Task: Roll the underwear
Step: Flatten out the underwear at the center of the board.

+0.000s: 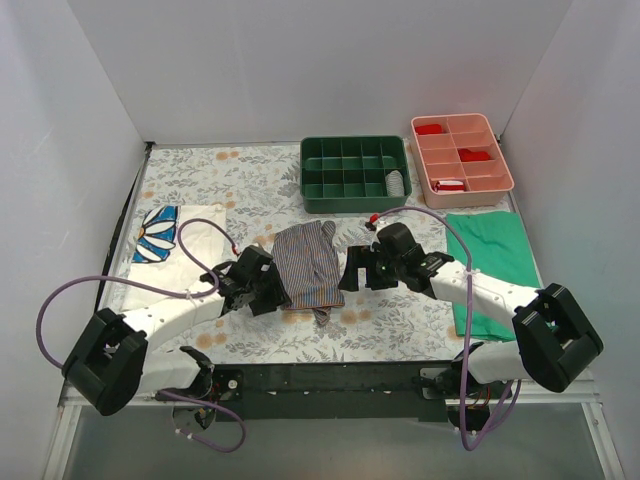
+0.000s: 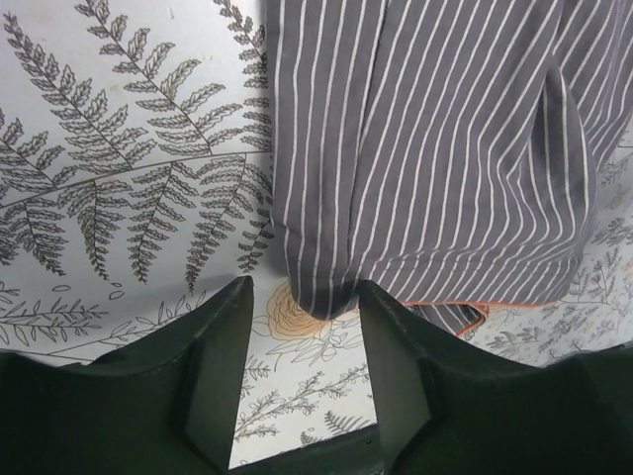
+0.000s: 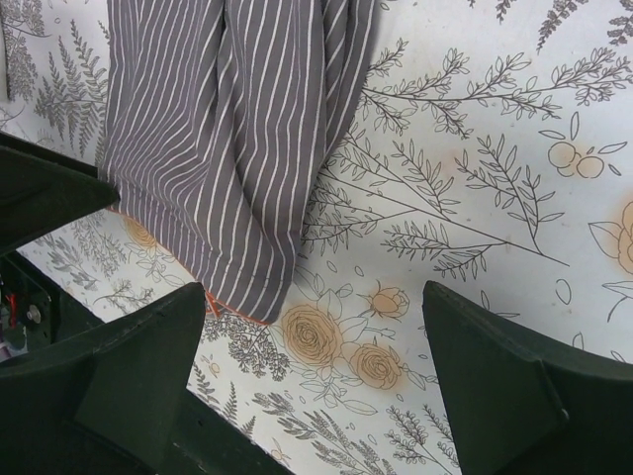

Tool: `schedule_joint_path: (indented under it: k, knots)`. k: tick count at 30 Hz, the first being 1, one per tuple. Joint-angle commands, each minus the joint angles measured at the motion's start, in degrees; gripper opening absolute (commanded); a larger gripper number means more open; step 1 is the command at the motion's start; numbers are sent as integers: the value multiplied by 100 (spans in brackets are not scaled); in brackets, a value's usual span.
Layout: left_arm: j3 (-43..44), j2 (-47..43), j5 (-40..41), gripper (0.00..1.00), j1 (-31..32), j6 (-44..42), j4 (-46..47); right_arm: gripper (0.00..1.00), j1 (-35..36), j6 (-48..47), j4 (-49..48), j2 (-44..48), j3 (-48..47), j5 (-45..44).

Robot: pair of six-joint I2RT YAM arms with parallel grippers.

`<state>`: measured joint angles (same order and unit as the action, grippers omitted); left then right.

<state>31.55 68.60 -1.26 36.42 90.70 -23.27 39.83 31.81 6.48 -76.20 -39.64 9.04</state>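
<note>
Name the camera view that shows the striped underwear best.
Top external: the underwear appears whole there, outline and all, lying on the floral table. The left wrist view shows only its lower body and near hem, close up; the right wrist view shows only much of its lower body, with one lower corner and side edge.

Everything's looking bright n even, light prob coming from overhead, only soft shadows falling on the counter (image 1: 250, 180). Wrist cams are showing the counter print sharp, but the dark fingers (image 2: 213, 366) are looking a bit soft up close.
</note>
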Motion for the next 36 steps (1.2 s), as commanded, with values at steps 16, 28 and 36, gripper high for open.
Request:
schedule_joint_path:
  k: [16, 28, 36]
  knots:
    - [1221, 251, 890, 0, 58, -245, -607, 84, 410, 352, -305, 580, 439, 151]
    - [2145, 154, 1365, 0, 58, -245, -1400, 72, 1544, 738, -525, 572, 422, -674]
    - [2171, 163, 1409, 0, 58, -157, -1417, 75, 2485, 923, -244, -420, -403, -2037]
